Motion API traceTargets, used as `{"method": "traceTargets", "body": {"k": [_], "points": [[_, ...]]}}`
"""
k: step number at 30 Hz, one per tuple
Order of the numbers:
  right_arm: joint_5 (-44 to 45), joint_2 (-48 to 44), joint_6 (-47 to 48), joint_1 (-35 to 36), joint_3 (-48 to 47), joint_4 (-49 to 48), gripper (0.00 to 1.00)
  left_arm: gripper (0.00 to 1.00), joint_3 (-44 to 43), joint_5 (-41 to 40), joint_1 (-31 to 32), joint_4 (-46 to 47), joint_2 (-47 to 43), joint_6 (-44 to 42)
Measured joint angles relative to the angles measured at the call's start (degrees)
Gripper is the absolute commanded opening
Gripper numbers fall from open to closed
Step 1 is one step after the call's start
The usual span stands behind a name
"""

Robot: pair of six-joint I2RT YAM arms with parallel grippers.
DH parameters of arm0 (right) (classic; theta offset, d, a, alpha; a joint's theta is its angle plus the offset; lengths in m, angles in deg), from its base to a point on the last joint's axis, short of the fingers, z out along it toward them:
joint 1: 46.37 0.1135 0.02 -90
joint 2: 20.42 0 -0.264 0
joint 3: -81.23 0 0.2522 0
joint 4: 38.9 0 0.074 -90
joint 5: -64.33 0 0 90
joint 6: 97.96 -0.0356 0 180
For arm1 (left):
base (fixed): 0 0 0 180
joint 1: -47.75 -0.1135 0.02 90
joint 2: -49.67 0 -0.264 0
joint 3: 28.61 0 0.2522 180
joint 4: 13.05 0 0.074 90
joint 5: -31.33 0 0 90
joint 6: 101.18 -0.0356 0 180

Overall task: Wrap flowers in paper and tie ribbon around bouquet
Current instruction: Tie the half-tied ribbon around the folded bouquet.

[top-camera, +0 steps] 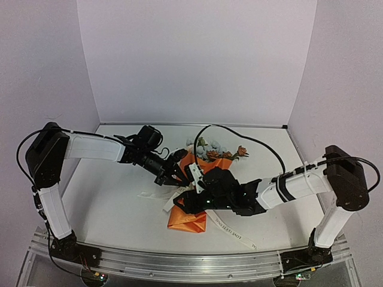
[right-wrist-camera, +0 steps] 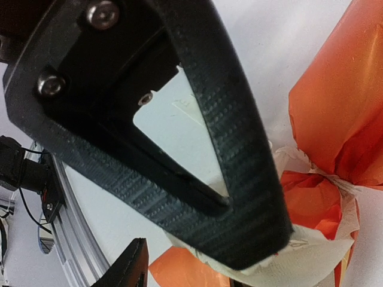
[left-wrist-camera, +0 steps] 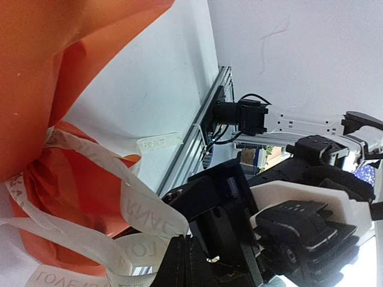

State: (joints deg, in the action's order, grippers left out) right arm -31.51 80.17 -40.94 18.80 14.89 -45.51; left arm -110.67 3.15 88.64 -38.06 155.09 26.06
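The bouquet lies mid-table, with pale blue and orange-pink flowers [top-camera: 213, 149] sticking out of a cone of orange paper [top-camera: 188, 219]. The cream ribbon [left-wrist-camera: 143, 209] loops round the paper [left-wrist-camera: 36, 72], and its tail [top-camera: 231, 231] trails toward the front edge. My left gripper [top-camera: 169, 177] sits at the cone's left side. In the left wrist view its fingers [left-wrist-camera: 182, 242] are shut on a ribbon strand. My right gripper [top-camera: 192, 200] hovers over the cone's narrow end. In its own view it [right-wrist-camera: 197, 257] stands open, one finger [right-wrist-camera: 239, 179] resting over the ribbon [right-wrist-camera: 311, 257] and paper [right-wrist-camera: 335, 89].
The white table [top-camera: 114, 203] is boxed in by pale walls at the back and both sides. A metal rail [top-camera: 179, 263] runs along the near edge between the arm bases. A black cable [top-camera: 251, 140] arcs over the flowers from the right arm.
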Motion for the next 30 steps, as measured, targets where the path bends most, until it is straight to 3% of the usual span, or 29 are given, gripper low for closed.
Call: {"method": "traceTargets", "body": {"k": [10, 25, 28, 30], "points": [[-0.8, 0.0, -0.3, 0.0, 2.1, -3.2, 0.46, 0.00, 0.3, 3.9, 0.0, 11.1, 0.0, 11.0], [1.2, 0.9, 1.5, 0.0, 2.5, -9.2, 0.51, 0.00, 0.6, 4.6, 0.0, 15.9, 0.4, 15.9], [2.1, 2.5, 2.0, 0.0, 2.4, -11.1, 0.47, 0.00, 0.6, 4.5, 0.0, 15.9, 0.6, 16.4], [2.5, 3.7, 2.2, -0.1, 2.3, -12.4, 0.38, 0.00, 1.0, 4.5, -0.2, 15.9, 0.8, 16.7]]}}
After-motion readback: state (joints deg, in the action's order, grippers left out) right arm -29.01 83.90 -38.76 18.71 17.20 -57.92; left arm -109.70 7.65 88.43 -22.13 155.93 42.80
